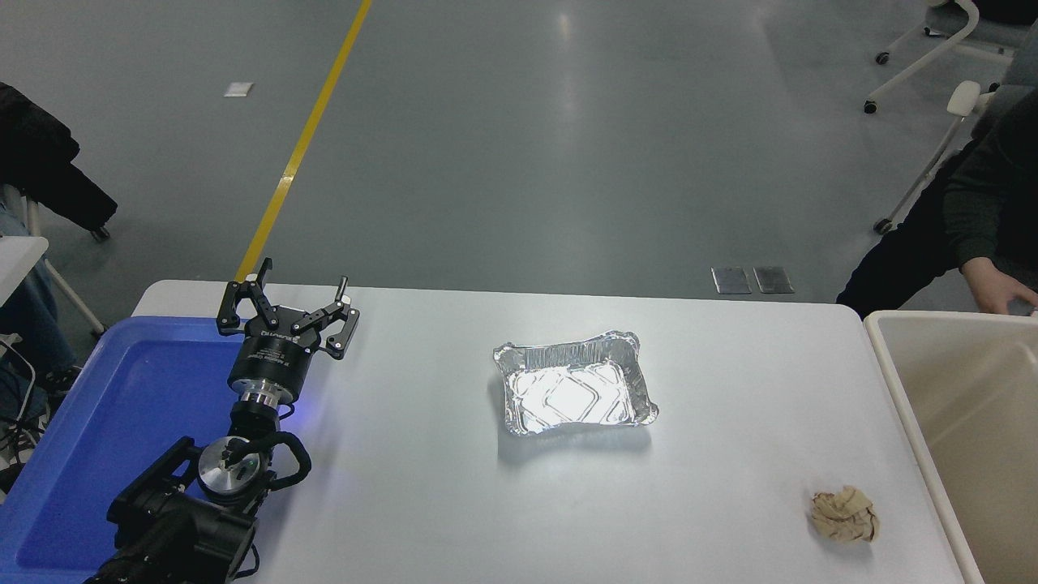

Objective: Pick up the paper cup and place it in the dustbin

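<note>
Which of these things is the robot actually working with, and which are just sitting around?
For the job:
- dustbin, at the table's right edge
- paper cup: not in view

Lying about:
- foil tray, mid-table
- crumpled paper ball, near the bin
- blue tray, left, beside the parked left gripper, fingers open

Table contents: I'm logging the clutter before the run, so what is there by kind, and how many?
Foil tray: 1
Crumpled paper ball: 1
Blue tray: 1
Dustbin: 1
Paper cup: 0 in view
Total: 4
</note>
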